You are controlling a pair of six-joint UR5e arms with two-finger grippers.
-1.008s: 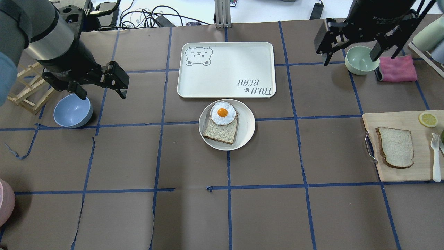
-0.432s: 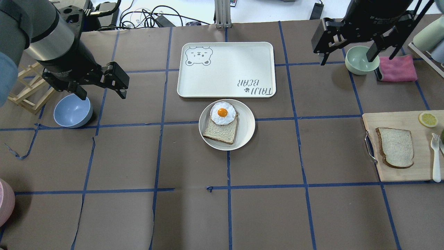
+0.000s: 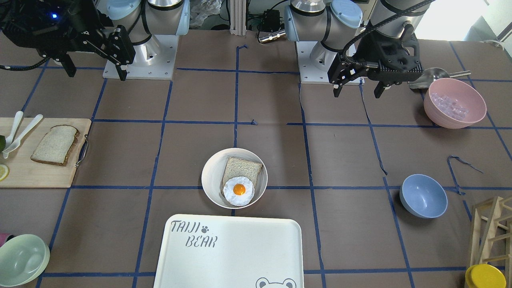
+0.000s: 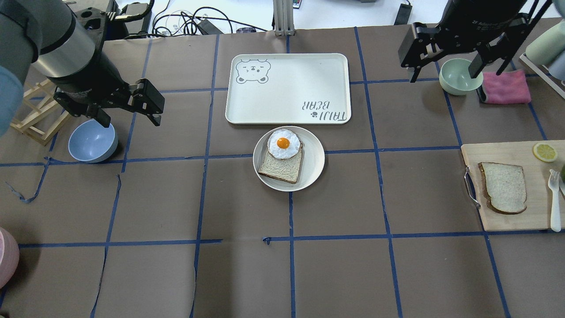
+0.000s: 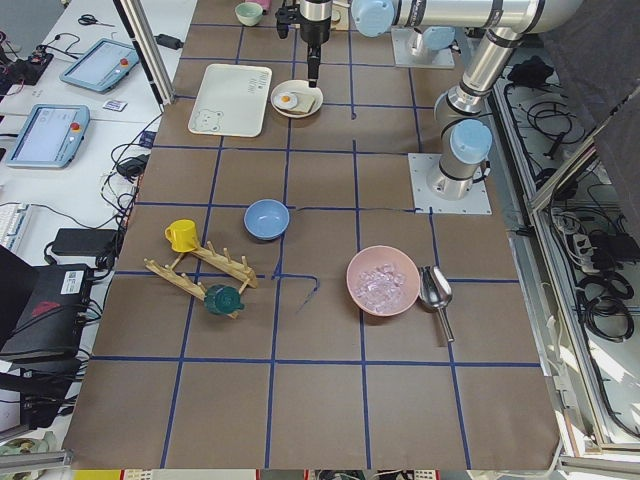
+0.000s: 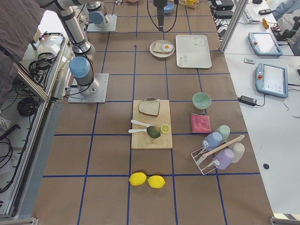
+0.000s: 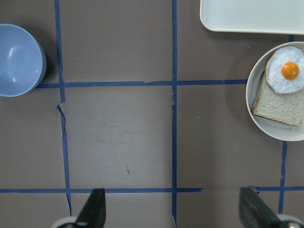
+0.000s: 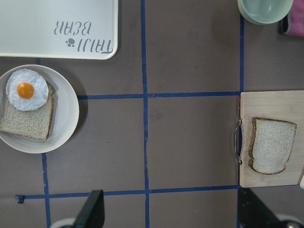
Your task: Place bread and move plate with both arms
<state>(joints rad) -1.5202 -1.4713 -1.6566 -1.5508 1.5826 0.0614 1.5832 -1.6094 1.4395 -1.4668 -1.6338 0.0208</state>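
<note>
The bread (image 4: 505, 187) lies flat on a wooden cutting board (image 4: 507, 154) at the table's right edge; it also shows in the right wrist view (image 8: 271, 145). The white round plate (image 4: 315, 159) sits mid-table and holds a tanner slice (image 4: 282, 167) topped with a fried egg (image 4: 283, 143). My left gripper (image 4: 130, 118) is open and empty, raised above the table next to a blue bowl (image 4: 92, 141). My right gripper (image 4: 446, 76) is open and empty, raised at the far right over a pale green bowl (image 4: 454, 84), well back from the bread.
The white "TAIJI BEAR" tray (image 4: 287, 88) lies just beyond the plate. A pink cloth (image 4: 505, 87) lies beside the green bowl. A lemon slice (image 4: 544, 152) and a white fork (image 4: 554, 198) share the board. A wooden rack (image 4: 35, 115) stands far left. A pink bowl (image 3: 454, 104) sits near my left base.
My right gripper has stayed still near the green bowl. The left arm, the bread and the plate have not moved.
</note>
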